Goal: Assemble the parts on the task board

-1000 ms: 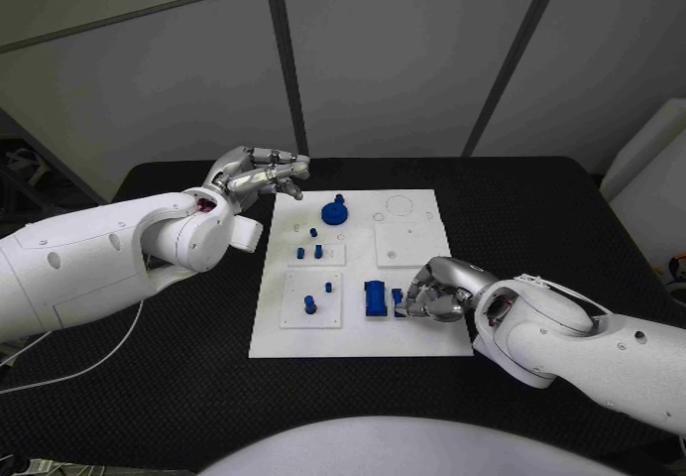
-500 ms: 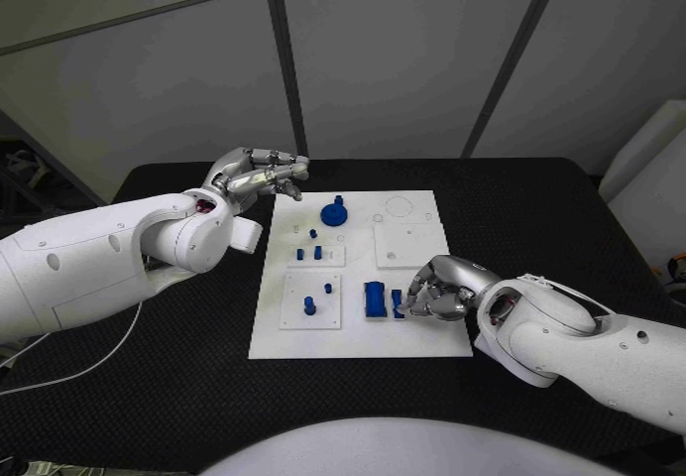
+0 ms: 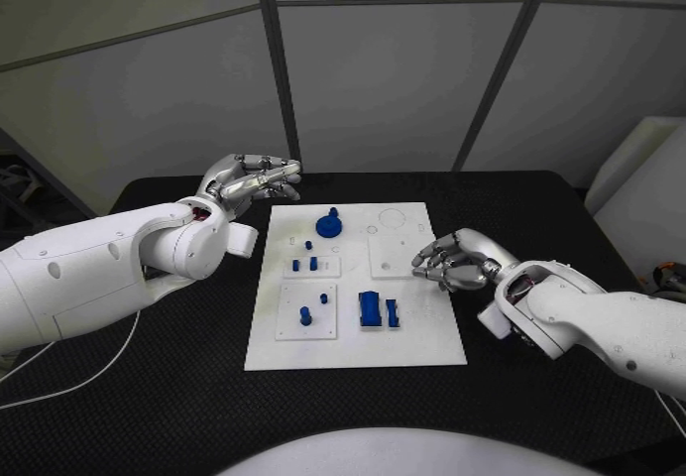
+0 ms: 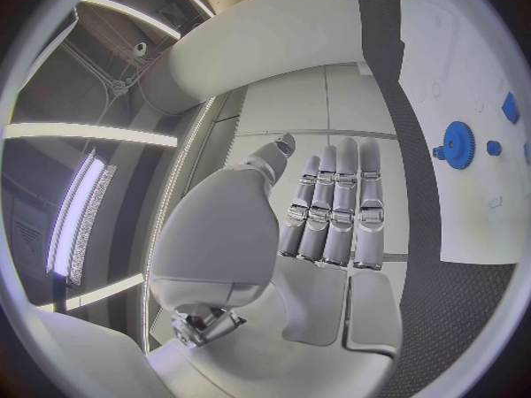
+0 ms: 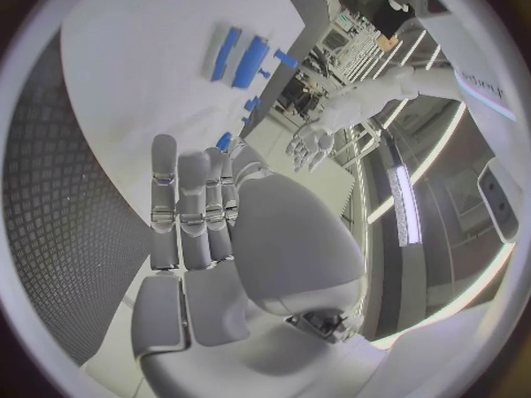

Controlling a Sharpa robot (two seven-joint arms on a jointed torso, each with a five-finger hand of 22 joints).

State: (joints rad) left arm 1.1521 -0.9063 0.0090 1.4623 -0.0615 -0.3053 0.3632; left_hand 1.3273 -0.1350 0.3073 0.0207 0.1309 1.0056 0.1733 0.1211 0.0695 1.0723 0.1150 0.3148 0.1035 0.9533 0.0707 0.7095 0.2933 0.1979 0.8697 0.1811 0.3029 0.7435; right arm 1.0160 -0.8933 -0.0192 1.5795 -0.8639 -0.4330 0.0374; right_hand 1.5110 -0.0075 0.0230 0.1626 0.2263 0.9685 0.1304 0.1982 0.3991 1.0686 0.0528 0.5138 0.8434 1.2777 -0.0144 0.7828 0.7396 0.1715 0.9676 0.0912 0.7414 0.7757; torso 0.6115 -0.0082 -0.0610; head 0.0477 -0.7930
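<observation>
— Where are your hands right now?

— My left hand (image 3: 255, 178) hangs above the black surface (image 3: 171, 367), off the far left corner of the task board (image 3: 414, 342). My right hand (image 3: 455, 262) is over the board's right edge, about level with its middle.

— And the fingers?

— On the left, my fingers (image 4: 332, 208) lie straight and side by side, with nothing in them. On the right, my fingers (image 5: 194, 208) are stretched out together over the white plate, and they also hold nothing.

— What about the parts?

— All on the board. The blue gear (image 3: 332, 224) stands near the far edge, left of centre. Just nearer to me, two small blue pegs (image 3: 304, 261) stand in a raised white tile, with a third just beyond it. On the near left tile are two more blue pieces (image 3: 313, 306), apart from each other. Beside them, toward the middle, a tall blue block (image 3: 371, 308) stands upright with a slim blue piece (image 3: 394, 312) just at its right. My right hand is near those two, not touching them.
</observation>
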